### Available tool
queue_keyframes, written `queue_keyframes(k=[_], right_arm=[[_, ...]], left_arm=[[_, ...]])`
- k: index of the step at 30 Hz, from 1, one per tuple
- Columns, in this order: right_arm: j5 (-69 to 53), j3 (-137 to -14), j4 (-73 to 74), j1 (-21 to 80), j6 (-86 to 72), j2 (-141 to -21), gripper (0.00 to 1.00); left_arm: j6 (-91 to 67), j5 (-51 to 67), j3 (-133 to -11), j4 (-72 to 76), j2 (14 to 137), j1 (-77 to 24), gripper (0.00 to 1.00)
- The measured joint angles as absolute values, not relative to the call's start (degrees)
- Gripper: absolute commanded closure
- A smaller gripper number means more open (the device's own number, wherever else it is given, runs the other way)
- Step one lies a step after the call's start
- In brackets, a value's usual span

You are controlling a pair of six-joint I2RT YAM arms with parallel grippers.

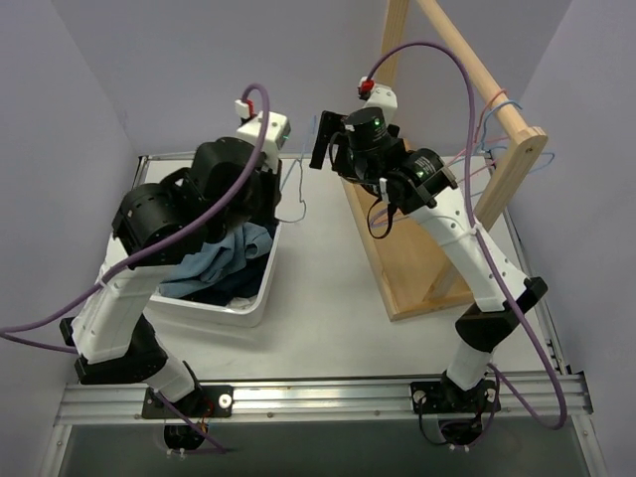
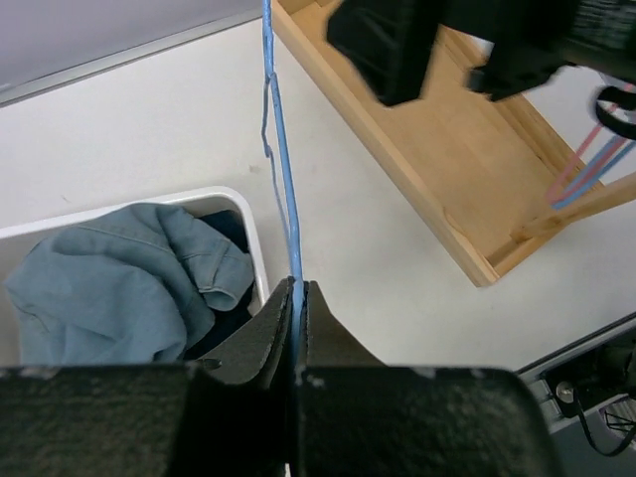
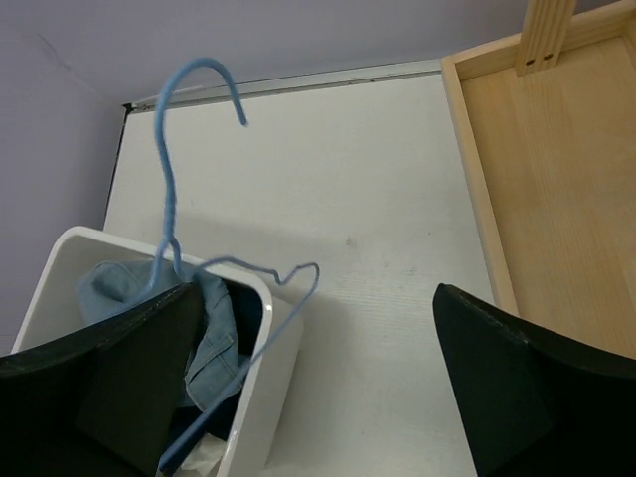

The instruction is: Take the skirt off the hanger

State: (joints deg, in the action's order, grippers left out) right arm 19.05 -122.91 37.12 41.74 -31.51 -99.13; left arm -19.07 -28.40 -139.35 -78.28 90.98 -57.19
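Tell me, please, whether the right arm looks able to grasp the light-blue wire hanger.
Probably yes: the right fingers are open, and the light-blue wire hanger stands just ahead of them with nothing between; the left fingers pinch only another stretch of its wire.

My left gripper point(image 2: 296, 288) pinches a thin blue wire hanger point(image 2: 281, 149) that runs straight ahead. Left of it sits a white bin point(image 2: 253, 234) holding a blue skirt point(image 2: 119, 278). A wooden tray point(image 2: 467, 149) lies ahead on the right.
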Motion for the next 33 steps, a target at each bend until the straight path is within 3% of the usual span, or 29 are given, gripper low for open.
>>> queue_keyframes(k=[5, 7, 10, 11, 13, 21, 27, 33], right_arm=[[13.56, -121.38, 37.1, 41.71, -31.55, -93.17, 0.02], [9.23, -121.19, 36.53, 41.71, -31.38, -90.0, 0.16], [2.22, -118.41, 32.47, 41.74, -31.18, -83.96, 0.51], [-0.1, -116.38, 30.92, 41.71, -31.07, -81.23, 0.78], [-4.93, -110.98, 27.81, 41.74, -30.83, -74.91, 1.0], [-19.2, -95.88, 23.46, 41.74, -31.46, -59.51, 1.0], [-19.79, -86.63, 26.28, 41.74, -31.64, -54.41, 1.0], [-18.0, -84.9, 29.34, 41.74, -31.83, -50.52, 1.0]], left_arm=[[-15.84, -25.06, -137.88, -78.26, 88.01, -50.78, 0.98], [-14.5, -23.07, -137.36, -78.28, 87.66, -48.99, 0.98], [-12.62, -18.37, -137.25, -78.26, 88.14, -46.15, 0.98], [-12.27, -16.78, -137.25, -78.13, 88.4, -45.43, 0.98], [-11.38, -13.19, -137.78, -76.95, 89.32, -44.21, 0.98], [-11.79, 0.67, -140.31, -63.66, 93.91, -42.28, 0.98], [-14.5, 8.82, -140.31, -51.31, 96.62, -41.93, 0.98], [-17.58, 11.86, -138.15, -39.66, 97.41, -41.63, 0.98]])
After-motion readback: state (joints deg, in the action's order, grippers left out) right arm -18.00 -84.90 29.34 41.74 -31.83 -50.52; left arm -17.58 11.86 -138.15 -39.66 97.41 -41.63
